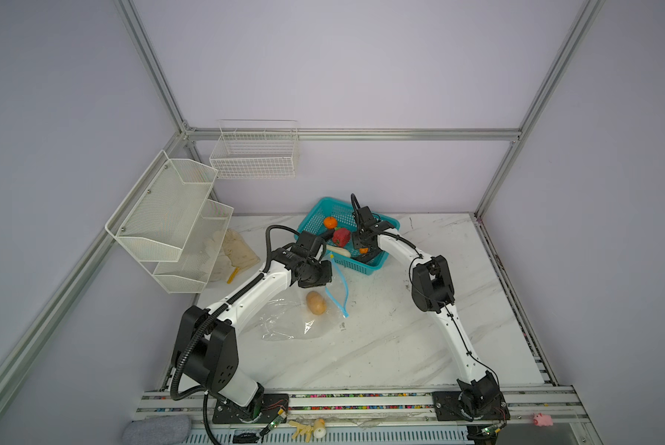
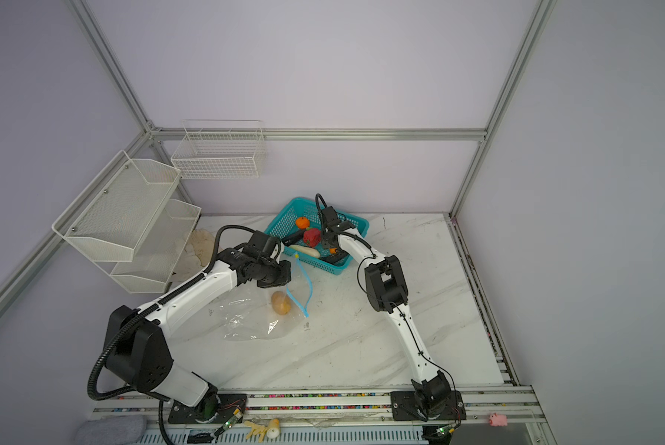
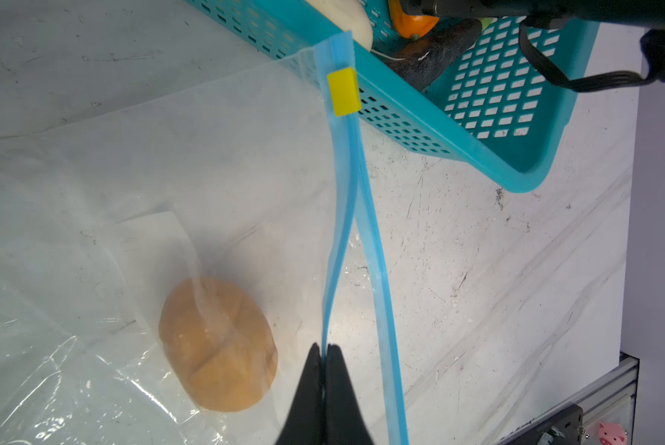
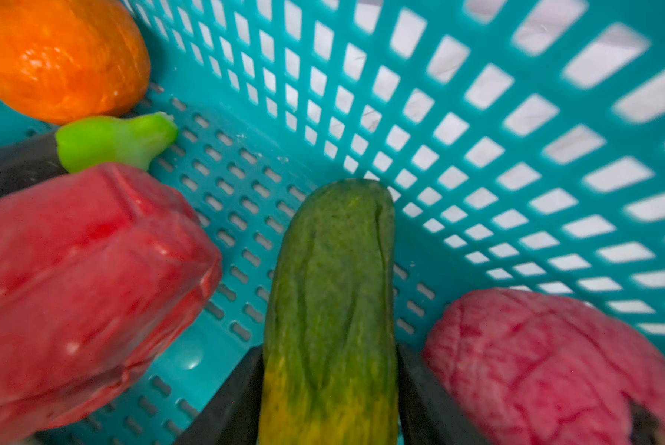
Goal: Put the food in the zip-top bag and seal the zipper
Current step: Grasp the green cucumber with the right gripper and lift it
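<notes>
Inspector: Left gripper [image 3: 325, 350] pinched tight on one lip of the zipper [image 3: 346, 192], holding the zip-top bag [image 3: 169, 154] open beside the basket [image 3: 516, 177].

Operator: Right gripper [image 4: 330, 348]?

Inspector: Pads against both flanks of the cucumber [image 4: 331, 262] (in the basket). Lift straight, clear the rim, enter between the lips.

My two arms: white link shells, black joint housings. Left arm [image 1: 254, 293] has a ribbed black conduit [image 1: 174, 375] (looping at seven o'clock); right arm [image 1: 458, 348] carries a thin black cable [image 1: 410, 271].
</notes>
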